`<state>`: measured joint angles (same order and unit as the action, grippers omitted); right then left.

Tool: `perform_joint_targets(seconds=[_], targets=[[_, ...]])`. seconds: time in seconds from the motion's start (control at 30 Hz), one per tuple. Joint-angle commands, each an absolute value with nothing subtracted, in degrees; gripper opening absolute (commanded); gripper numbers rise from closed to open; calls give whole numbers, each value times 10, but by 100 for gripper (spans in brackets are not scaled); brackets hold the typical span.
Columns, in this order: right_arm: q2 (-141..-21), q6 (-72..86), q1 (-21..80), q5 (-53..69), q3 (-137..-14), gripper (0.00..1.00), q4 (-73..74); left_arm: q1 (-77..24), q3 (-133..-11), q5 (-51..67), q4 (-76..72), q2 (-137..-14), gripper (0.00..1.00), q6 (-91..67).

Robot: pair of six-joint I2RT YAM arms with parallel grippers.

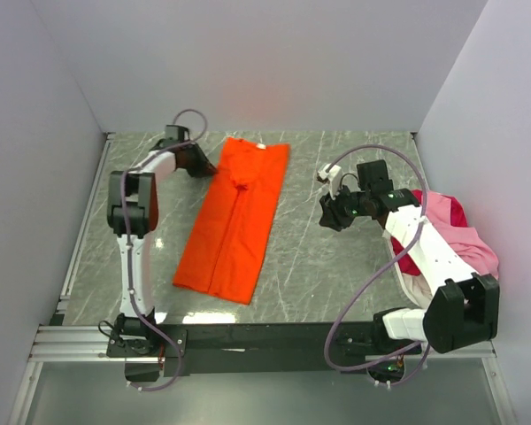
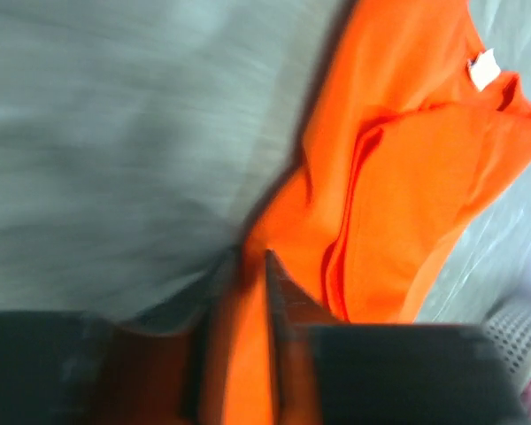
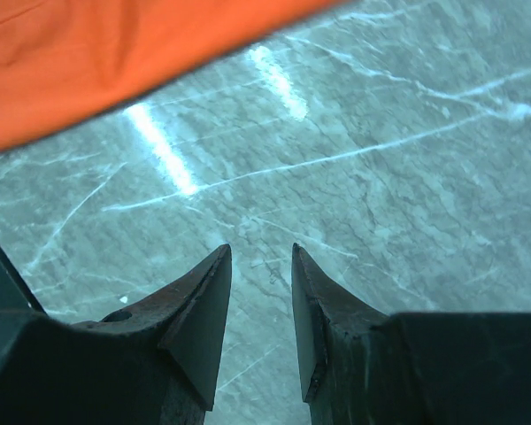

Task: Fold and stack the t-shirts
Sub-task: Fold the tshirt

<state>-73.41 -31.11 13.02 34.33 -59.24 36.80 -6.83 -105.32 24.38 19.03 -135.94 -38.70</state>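
The orange t-shirt (image 1: pixel 234 221) lies on the table as a long folded strip, collar end far; it also shows in the left wrist view (image 2: pixel 407 177). At the strip's far left edge is my left gripper (image 1: pixel 203 164). Its jaws (image 2: pixel 252 266) stand nearly together with orange fabric in the narrow gap, and the view is blurred. Over bare table right of the strip, my right gripper (image 1: pixel 330 215) hovers open (image 3: pixel 261 257) with nothing between its fingers. An edge of the orange t-shirt (image 3: pixel 115 62) shows at the top of the right wrist view. Pink and magenta-red t-shirts (image 1: pixel 465 235) are heaped at the right.
The grey marbled table (image 1: pixel 319 266) is boxed in by white walls at the left, back and right. The heap of shirts sits against the right wall, partly under the right arm. A metal rail (image 1: pixel 80 239) runs along the table's left edge.
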Motion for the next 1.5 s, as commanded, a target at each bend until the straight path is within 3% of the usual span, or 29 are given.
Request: perform_joint_targets(seconds=[0.0, 0.03, 0.17, 0.37, 0.4, 0.47, 0.63, 0.87, 1.23, 1.33, 1.43, 1.47], targets=[[-747, -272, 123, 317, -592, 41, 331, -66, -1024, 207, 148, -1275, 28, -411], [-751, -265, 122, 317, -592, 41, 328, -66, -1008, 203, 151, -1260, 39, -392], [-779, -222, 123, 350, -591, 41, 307, -64, -927, 133, 137, -1111, 55, -349], [-923, -79, 137, 389, -655, 41, 277, -64, -741, 3, 66, -834, 79, -270], [-944, -46, 143, 397, -669, 41, 273, -63, -715, -14, 57, -800, 89, -257], [-996, -13, 151, 401, -692, 41, 263, -63, -641, -15, 46, -719, 97, -253], [-1081, 100, 184, 387, -759, 41, 212, -61, -522, 41, 97, -591, 97, -223], [-1150, 153, 242, 358, -781, 41, 180, -61, -426, 9, 168, -449, 96, -170], [-1206, 176, 280, 309, -814, 41, 196, -69, -430, 6, 170, -431, 94, -184], [-1216, 178, 280, 303, -820, 38, 202, -69, -425, 9, 161, -425, 94, -185], [-1222, 178, 280, 308, -822, 27, 208, -69, -425, 7, 160, -421, 94, -184], [-1228, 177, 278, 313, -827, 16, 210, -69, -425, 8, 159, -422, 95, -184]])
